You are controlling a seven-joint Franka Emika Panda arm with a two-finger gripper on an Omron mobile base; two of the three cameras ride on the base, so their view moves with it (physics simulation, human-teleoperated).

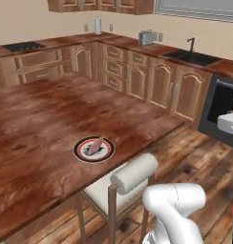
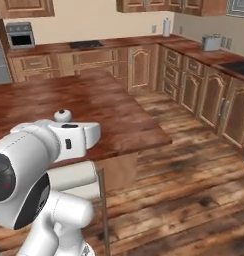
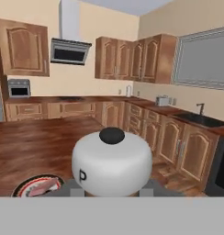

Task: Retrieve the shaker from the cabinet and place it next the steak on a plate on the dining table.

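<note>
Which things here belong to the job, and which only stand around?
For the job: shaker held in the gripper, steak, plate, dining table.
Standing around: stool, toaster, sink, range hood.

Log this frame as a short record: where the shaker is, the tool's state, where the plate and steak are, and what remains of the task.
shaker: pale rounded top with a dark cap and a letter P, close up in the hand view, held at the tool
tool: shut on the shaker
plate: on the dining table, near its edge by the stool
steak: lying on the plate
shaker to plate: plate sits low and left of the shaker in the hand view
remaining: shaker not yet set down beside the steak
</note>
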